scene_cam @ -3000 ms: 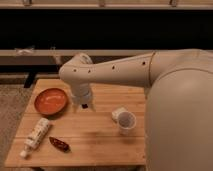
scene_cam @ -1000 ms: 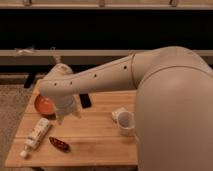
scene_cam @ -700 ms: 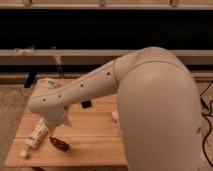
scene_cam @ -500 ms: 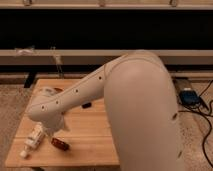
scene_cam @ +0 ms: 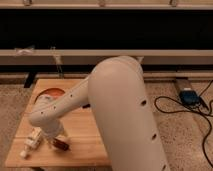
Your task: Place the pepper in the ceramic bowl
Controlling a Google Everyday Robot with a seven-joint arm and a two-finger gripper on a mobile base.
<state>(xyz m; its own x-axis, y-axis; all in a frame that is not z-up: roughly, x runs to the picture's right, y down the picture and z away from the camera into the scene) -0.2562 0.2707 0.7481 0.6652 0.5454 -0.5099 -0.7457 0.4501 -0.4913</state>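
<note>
The small dark red pepper [scene_cam: 61,145] lies on the wooden table [scene_cam: 85,147] near its front left. My gripper [scene_cam: 56,139] hangs from the white arm [scene_cam: 100,100] and sits low over the pepper, right at it or touching it. The orange-red ceramic bowl [scene_cam: 52,92] is at the table's back left, and only a sliver of it shows behind the arm.
A white labelled bottle [scene_cam: 33,142] lies just left of the pepper. The bulky arm covers the table's middle and right side and hides whatever stands there. A blue box [scene_cam: 190,96] and black cables [scene_cam: 170,107] lie on the floor to the right. A dark shelf runs behind.
The arm has swung from the table's middle to the front left and dropped, bringing the gripper down from beside the bowl to the pepper. Pepper, bottle and bowl have not moved.
</note>
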